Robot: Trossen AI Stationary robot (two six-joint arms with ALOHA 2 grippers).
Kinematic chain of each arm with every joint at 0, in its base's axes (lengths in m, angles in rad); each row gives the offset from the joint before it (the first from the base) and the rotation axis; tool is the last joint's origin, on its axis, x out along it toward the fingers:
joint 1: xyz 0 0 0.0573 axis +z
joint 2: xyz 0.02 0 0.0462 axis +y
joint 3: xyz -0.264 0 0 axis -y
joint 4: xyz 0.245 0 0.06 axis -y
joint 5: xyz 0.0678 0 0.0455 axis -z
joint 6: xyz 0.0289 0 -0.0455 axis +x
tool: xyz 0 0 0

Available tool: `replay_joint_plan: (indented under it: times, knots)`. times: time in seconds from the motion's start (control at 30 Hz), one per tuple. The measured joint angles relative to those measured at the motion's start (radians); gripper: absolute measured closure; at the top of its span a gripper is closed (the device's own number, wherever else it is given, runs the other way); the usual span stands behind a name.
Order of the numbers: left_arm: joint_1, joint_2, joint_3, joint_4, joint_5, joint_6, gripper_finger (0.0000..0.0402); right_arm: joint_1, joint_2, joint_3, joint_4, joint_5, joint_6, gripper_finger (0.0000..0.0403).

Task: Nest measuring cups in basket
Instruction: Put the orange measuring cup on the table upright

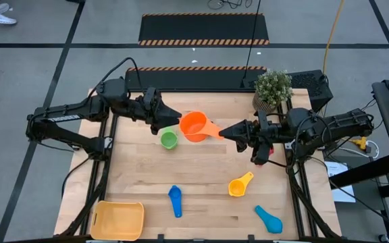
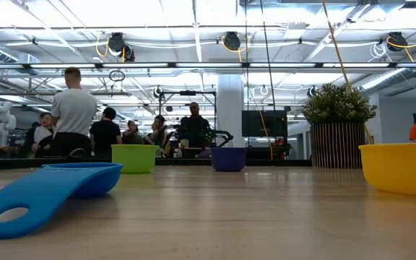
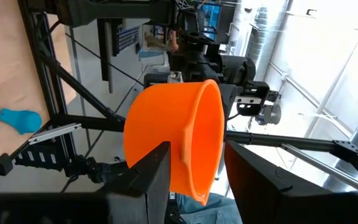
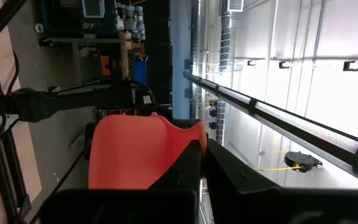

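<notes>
Passing the orange cup between claws, above the green cup

I judge a handover: right claw is clamped on the handle of the orange cup, left claw straddles its rim. Green cup sits just beside; basket lies well apart. Next, I think one claw must release.

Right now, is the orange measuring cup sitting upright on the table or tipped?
Upright and off the table. The orange measuring cup is upright between both grippers: right gripper on its handle, left gripper straddling its rim.
</notes>
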Motion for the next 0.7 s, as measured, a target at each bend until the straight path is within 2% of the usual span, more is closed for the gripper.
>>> replay_joint_plan:
  times: [0.43,0.7]
  knots:
    - [0.000,-0.001,0.000,0.005,0.000,0.040,0.0389,0.000,0.000,0.000,0.000,-0.003,0.000,0.0403]
    - [0.000,-0.001,0.001,-0.002,0.000,0.037,0.0374,0.000,0.000,0.000,0.002,-0.003,0.000,0.0403]
